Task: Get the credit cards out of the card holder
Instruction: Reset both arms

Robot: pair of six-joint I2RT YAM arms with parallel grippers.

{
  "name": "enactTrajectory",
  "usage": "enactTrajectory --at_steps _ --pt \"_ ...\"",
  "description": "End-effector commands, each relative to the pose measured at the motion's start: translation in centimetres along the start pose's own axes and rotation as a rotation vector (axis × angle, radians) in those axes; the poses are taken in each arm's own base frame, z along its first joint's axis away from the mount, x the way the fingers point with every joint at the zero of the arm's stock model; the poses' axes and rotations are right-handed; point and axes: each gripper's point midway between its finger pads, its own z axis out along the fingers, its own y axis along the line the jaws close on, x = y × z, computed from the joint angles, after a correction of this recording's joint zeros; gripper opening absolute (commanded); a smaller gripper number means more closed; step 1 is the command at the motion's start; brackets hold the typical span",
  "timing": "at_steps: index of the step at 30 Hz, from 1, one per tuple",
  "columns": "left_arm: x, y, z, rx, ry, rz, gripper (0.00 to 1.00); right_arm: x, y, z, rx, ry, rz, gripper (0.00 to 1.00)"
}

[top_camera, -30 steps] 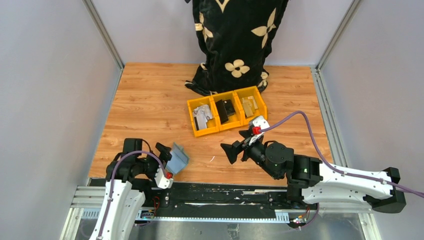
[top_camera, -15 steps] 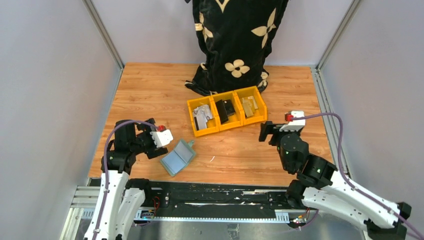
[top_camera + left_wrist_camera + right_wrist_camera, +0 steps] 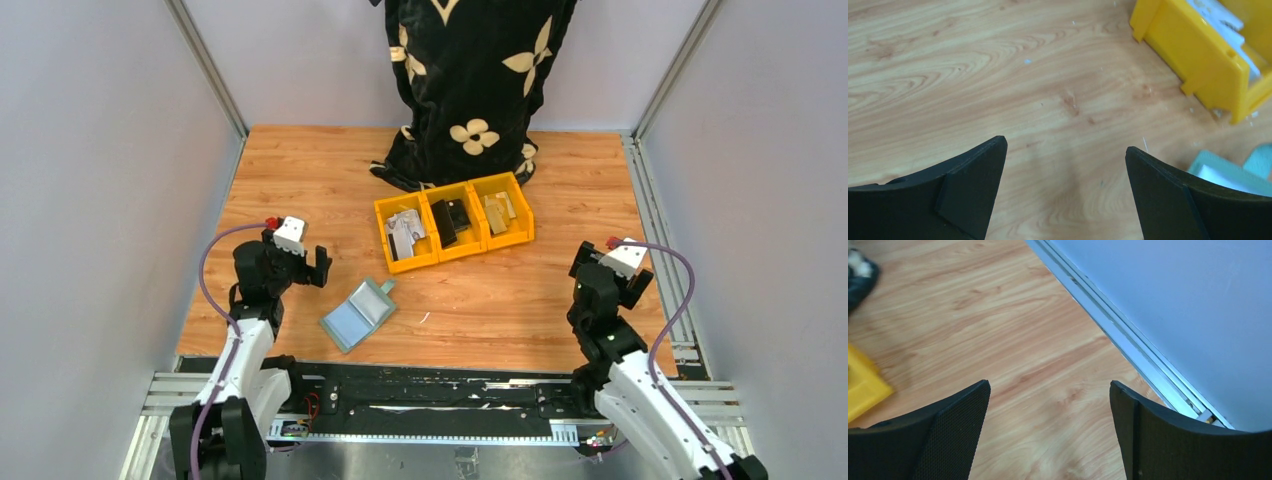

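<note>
Top external view: left hand (image 3: 1064, 147) and right hand (image 3: 1048, 386) both spread wide, empty; card holder (image 3: 357, 313) flat on table (image 3: 300, 180) at 5 o'clock of left hand, long axis 8-to-2 o'clock, tab toward 2; probably light, pliable, best pinched by an edge.
</note>
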Motion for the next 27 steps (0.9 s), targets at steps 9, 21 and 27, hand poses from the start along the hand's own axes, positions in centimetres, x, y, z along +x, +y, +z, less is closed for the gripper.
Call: enactTrajectory --at_steps 9,21,27 --pt "-4.4 2.8 1.2 -0.171 -0.458 -0.038 1.00 4.2 -0.6 6.5 0.082 0.022 0.057 0.88" --pt "-3.4 3.2 2.8 -0.227 -0.486 -0.073 1.00 5.1 4.9 9.1 -0.157 -0.016 -0.118 0.89" --pt "-2.0 3.8 5.4 -0.234 -0.322 -0.094 1.00 6.1 6.7 9.0 -0.241 -0.068 -0.183 0.93"
